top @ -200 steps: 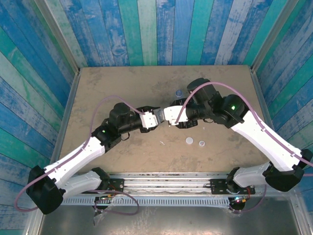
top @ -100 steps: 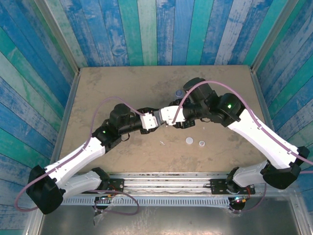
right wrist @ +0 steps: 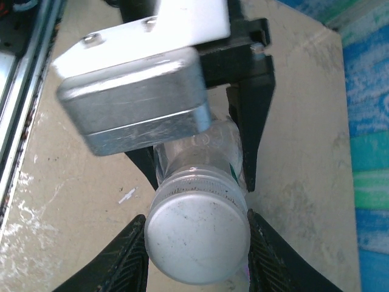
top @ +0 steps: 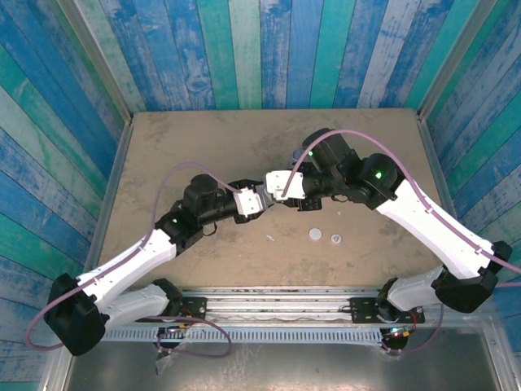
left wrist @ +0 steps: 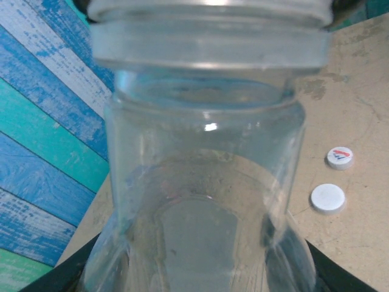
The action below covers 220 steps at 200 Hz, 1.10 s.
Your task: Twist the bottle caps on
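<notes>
A clear, nearly plain bottle (left wrist: 206, 182) is held by its body in my left gripper (left wrist: 203, 271), which is shut on it. A white bottle cap (right wrist: 197, 240) sits on the bottle's neck (right wrist: 209, 149). My right gripper (right wrist: 197, 249) faces the cap end-on, and its black fingers (right wrist: 127, 258) press against both sides of the cap. Seen from above, the two grippers meet nose to nose at mid-table, the left gripper (top: 265, 199) just below and left of the right gripper (top: 277, 186). Two loose white bottle caps (top: 315, 235) (top: 334, 239) lie on the table.
The top of another bottle (top: 298, 154) stands just behind the right arm. In the left wrist view the loose caps, one plain (left wrist: 327, 198) and one with a red mark (left wrist: 340, 157), lie to the right. A small white scrap (top: 269, 238) lies on the brown table (top: 203, 138). Blue-green plank walls surround it.
My right gripper has moved only slightly, still up against the left gripper, and its jaws have narrowed onto the cap. The left arm has hardly moved.
</notes>
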Each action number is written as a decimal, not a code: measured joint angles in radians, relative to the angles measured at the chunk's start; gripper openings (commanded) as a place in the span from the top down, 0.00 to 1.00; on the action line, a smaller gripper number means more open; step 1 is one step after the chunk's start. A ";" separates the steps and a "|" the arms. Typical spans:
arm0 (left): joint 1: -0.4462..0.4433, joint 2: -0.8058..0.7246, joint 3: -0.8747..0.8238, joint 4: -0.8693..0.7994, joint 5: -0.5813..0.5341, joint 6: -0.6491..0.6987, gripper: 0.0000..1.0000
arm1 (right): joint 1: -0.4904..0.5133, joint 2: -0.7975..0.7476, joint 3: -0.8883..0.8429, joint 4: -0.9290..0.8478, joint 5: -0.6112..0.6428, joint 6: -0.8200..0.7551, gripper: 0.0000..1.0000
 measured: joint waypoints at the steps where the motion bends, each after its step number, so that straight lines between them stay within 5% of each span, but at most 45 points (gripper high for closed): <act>1: 0.000 0.001 0.000 0.002 -0.002 0.000 0.50 | 0.000 0.000 -0.001 0.003 0.005 0.014 0.63; 87: -0.005 0.126 -0.006 0.219 -0.230 0.109 0.51 | -0.081 0.010 -0.069 0.146 0.058 0.863 0.72; 115: -0.007 0.141 -0.016 0.247 -0.272 0.159 0.52 | -0.108 0.010 -0.102 0.187 0.021 1.133 0.61; 135: -0.006 0.141 -0.020 0.250 -0.279 0.174 0.56 | -0.119 0.009 -0.111 0.198 0.001 1.215 0.45; 168: 0.000 0.141 -0.022 0.253 -0.267 0.171 0.53 | -0.137 -0.023 -0.127 0.198 -0.041 1.072 0.24; 220: 0.001 0.117 -0.043 0.159 -0.124 0.159 0.52 | -0.128 -0.174 -0.168 0.156 -0.112 0.433 0.24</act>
